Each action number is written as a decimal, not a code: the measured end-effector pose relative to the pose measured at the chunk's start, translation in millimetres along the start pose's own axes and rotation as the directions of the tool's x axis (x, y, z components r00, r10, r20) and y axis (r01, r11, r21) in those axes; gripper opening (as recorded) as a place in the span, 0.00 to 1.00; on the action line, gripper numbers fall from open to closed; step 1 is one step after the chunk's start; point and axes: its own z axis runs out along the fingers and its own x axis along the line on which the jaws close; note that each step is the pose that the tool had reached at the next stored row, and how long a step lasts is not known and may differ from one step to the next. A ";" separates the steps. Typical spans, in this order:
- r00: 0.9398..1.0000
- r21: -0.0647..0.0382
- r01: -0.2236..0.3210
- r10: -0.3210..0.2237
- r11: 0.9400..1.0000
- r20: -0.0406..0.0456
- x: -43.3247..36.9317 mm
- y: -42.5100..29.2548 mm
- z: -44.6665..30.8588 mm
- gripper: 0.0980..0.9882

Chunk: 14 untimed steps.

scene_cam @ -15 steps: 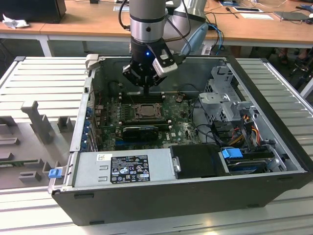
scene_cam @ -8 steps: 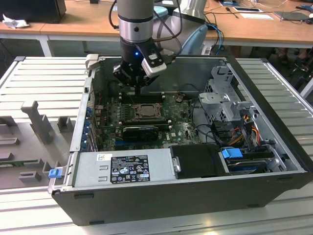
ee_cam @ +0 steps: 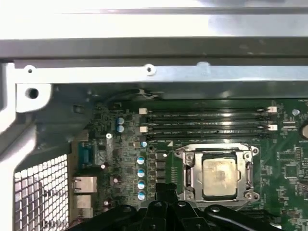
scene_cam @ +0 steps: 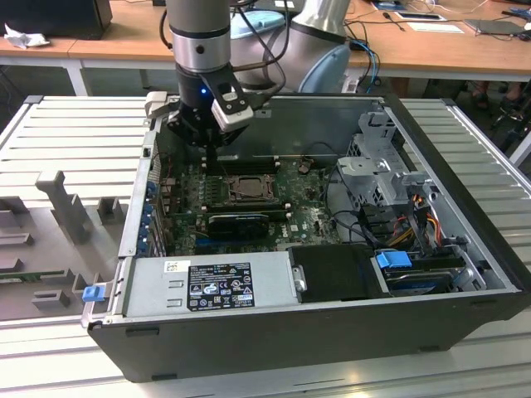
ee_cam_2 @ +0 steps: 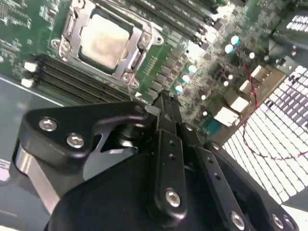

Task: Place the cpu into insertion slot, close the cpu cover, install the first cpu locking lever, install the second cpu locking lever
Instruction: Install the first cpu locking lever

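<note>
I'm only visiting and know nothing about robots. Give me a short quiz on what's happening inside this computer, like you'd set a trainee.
1. True or false: the gripper is holding the cpu.
2. The cpu cover is: A) down flat around the cpu, B) standing upright, C) removed.
3. Fill in: the motherboard is ___ in colour.

Key: 1 false; 2 A; 3 green.
</note>
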 end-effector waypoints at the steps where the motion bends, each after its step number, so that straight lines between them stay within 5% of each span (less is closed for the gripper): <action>1: 1.000 0.000 0.000 0.000 1.000 0.000 1.7 1.6 0.6 0.01; 14: 1.000 0.000 0.000 0.000 1.000 0.000 7.4 29.3 7.5 0.01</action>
